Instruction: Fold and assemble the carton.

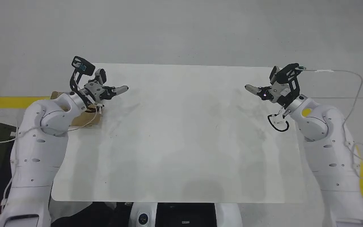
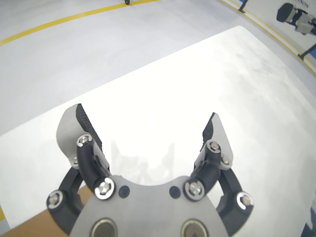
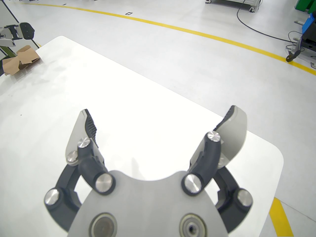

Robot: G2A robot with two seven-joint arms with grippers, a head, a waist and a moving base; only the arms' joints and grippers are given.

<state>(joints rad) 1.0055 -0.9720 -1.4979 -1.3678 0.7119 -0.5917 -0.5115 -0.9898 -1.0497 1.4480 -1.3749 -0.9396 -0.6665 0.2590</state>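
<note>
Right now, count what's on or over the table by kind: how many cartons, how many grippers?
Cartons: 1, a brown carton at the edge of the table, beneath the left arm.
Grippers: 2, the left gripper and the right gripper, both open and holding nothing.
Total: 3

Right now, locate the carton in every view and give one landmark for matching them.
Top view: the carton lies at the left edge of the white table, partly under the left arm.
Left wrist view: the carton is the brown sheet beneath the base of the left claw.
Right wrist view: the carton lies far across the table, at its edge beside the other arm.
Shared landmark: the white table.
</note>
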